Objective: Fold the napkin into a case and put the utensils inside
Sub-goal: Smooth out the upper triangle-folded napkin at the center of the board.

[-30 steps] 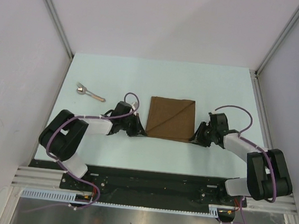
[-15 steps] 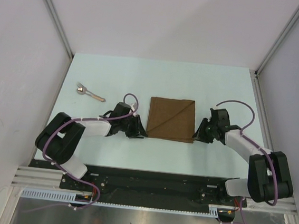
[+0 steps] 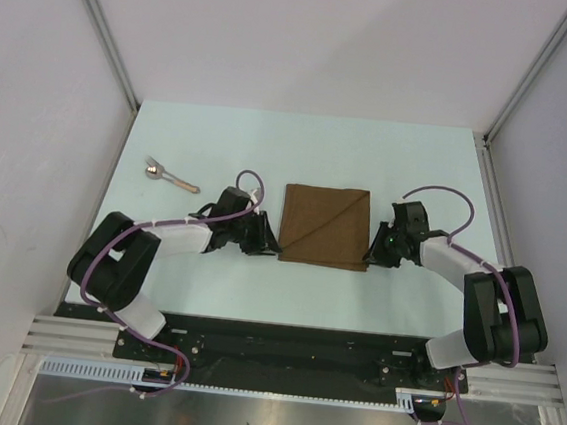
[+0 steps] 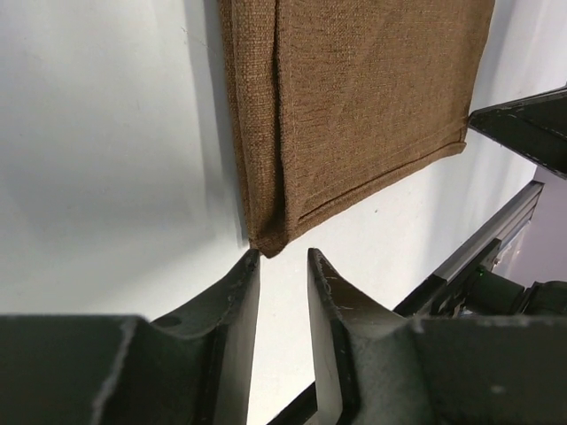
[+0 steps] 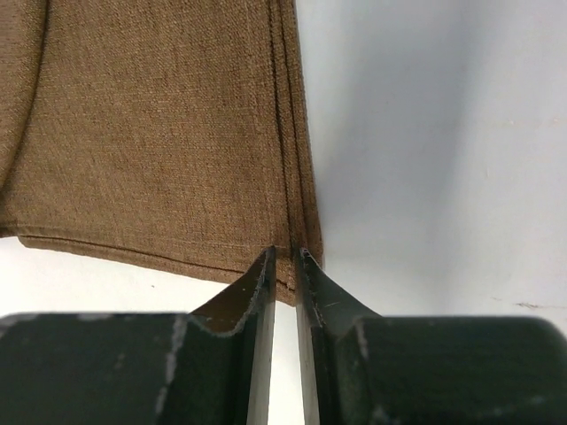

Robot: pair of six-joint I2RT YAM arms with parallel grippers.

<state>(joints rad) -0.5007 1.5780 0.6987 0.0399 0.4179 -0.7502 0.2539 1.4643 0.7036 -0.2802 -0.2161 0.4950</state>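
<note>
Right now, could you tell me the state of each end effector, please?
Left end effector: narrowly open, empty.
Right end effector: almost closed at a corner of the napkin; grip cannot be told.

- Robotics lab test cell: pale table [image 3: 300, 144] boxed in by plain white panels [image 3: 311, 34] and aluminium posts [image 3: 101, 24].
- Cabled left arm [image 3: 176, 234] and right arm [image 3: 459, 265], bolted to a black base rail [image 3: 291, 339].

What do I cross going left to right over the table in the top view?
utensils → left gripper → napkin → right gripper
</note>
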